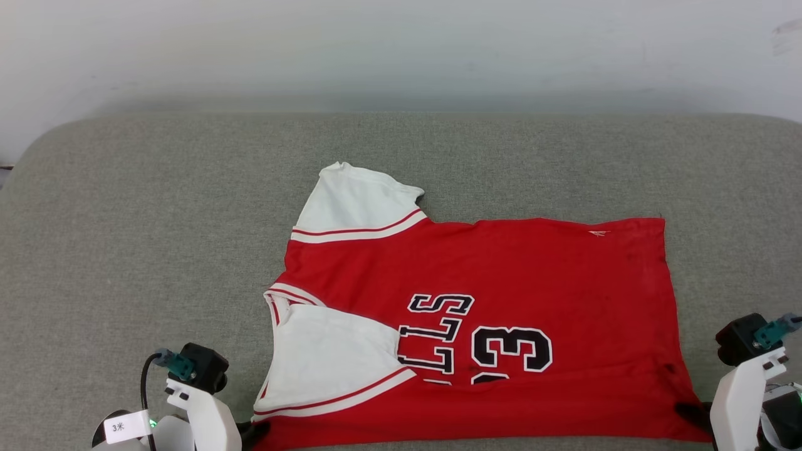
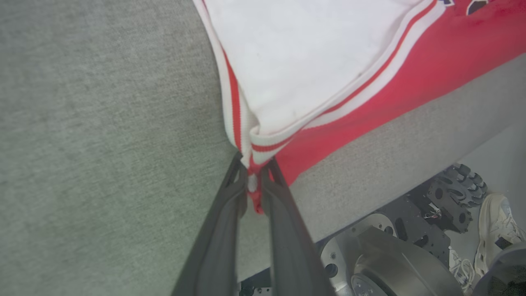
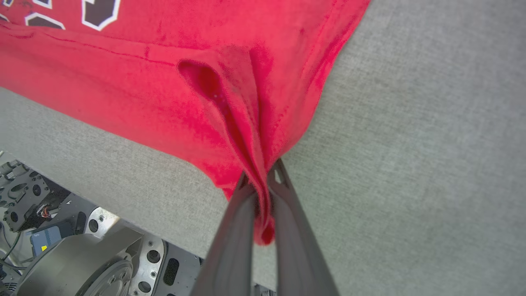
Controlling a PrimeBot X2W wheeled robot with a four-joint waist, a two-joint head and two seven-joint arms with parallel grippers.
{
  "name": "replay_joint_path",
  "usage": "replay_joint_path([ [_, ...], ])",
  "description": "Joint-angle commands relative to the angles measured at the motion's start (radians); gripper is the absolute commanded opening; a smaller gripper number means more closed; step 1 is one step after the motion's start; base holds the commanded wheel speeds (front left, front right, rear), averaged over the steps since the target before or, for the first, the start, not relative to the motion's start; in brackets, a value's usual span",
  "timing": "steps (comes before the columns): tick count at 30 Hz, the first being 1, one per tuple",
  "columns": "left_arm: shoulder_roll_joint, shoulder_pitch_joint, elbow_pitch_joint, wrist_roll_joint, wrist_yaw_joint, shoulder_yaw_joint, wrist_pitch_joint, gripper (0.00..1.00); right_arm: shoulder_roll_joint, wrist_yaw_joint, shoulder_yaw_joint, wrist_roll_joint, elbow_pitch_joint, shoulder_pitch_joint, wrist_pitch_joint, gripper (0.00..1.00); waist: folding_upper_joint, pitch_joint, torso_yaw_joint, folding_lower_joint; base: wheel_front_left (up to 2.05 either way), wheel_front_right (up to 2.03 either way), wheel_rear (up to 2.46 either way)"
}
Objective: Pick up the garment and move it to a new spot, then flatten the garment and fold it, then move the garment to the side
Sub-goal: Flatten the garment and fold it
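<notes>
The garment (image 1: 501, 269) is a red jersey with white sleeves, black white-outlined letters and a "3". It lies spread sideways on the grey cushion, collar to the left, hem to the right. My left gripper (image 1: 254, 432) is at the near left corner, shut on the striped sleeve cuff (image 2: 252, 158). My right gripper (image 1: 689, 413) is at the near right corner, shut on a bunched fold of the red hem (image 3: 263, 164). The near white sleeve (image 1: 326, 357) lies folded over the chest; the far sleeve (image 1: 357, 203) sticks out at the back.
The grey fabric cushion (image 1: 156, 238) spreads wide to the left, right and behind the jersey, ending at a pale wall (image 1: 401, 50). Its near edge runs just under the jersey; below it sit the robot's base (image 2: 390, 263) and a white shoe (image 2: 497, 222).
</notes>
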Motion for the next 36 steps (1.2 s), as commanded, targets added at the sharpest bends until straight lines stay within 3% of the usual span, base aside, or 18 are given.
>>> replay_joint_path([
  [1, -0.007, 0.008, 0.02, 0.002, -0.005, 0.001, -0.008, 0.0, 0.012, -0.001, 0.005, -0.01, 0.013, -0.015, 0.001, 0.0, 0.0, 0.008, 0.001, 0.0, 0.0, 0.0, 0.0],
  [6, -0.049, -0.013, 0.108, 0.003, -0.029, -0.003, -0.031, 0.0, 0.058, -0.001, 0.014, -0.046, 0.109, -0.036, -0.047, 0.0, 0.0, 0.019, 0.007, 0.0, 0.0, 0.0, 0.0],
  [7, -0.053, -0.017, 0.117, 0.008, -0.028, 0.001, -0.042, 0.4, 0.066, -0.001, 0.01, -0.045, 0.114, -0.039, -0.064, 0.0, 0.0, 0.016, 0.008, 0.0, 0.0, 0.0, 0.0],
  [8, -0.053, -0.02, 0.124, 0.015, -0.027, 0.005, -0.056, 1.0, 0.074, -0.001, 0.005, -0.042, 0.119, -0.039, -0.08, 0.6, 0.0, 0.013, 0.008, 0.0, 0.0, 0.0, 0.0],
  [9, -0.052, -0.023, 0.129, 0.02, -0.026, 0.009, -0.068, 1.0, 0.079, -0.001, -0.001, -0.041, 0.12, -0.038, -0.099, 1.0, 0.0, 0.009, 0.008, 0.0, 0.0, 0.0, 0.0],
  [18, -0.022, -0.057, 0.076, 0.058, -0.007, 0.066, -0.178, 1.0, 0.147, -0.001, -0.133, -0.094, 0.014, -0.011, -0.302, 1.0, 0.0, -0.028, 0.005, 0.0, 0.0, 0.0, 0.0],
  [28, -0.059, -0.207, 0.08, 0.141, 0.063, 0.141, -0.284, 1.0, 0.35, -0.001, -0.299, -0.344, -0.113, -0.025, -0.589, 1.0, 0.0, -0.004, -0.023, 0.0, 0.0, 0.0, 0.0],
  [32, -0.093, -0.299, 0.127, 0.156, 0.05, 0.152, -0.278, 1.0, 0.412, -0.001, -0.33, -0.453, -0.15, -0.018, -0.654, 1.0, 0.0, 0.032, -0.041, 0.0, 0.0, 0.0, 0.0],
  [36, -0.114, -0.406, 0.188, 0.153, 0.011, 0.161, -0.24, 1.0, 0.454, -0.001, -0.332, -0.514, -0.184, -0.012, -0.676, 1.0, 0.0, 0.085, -0.067, 0.0, 0.0, 0.0, 0.0],
])
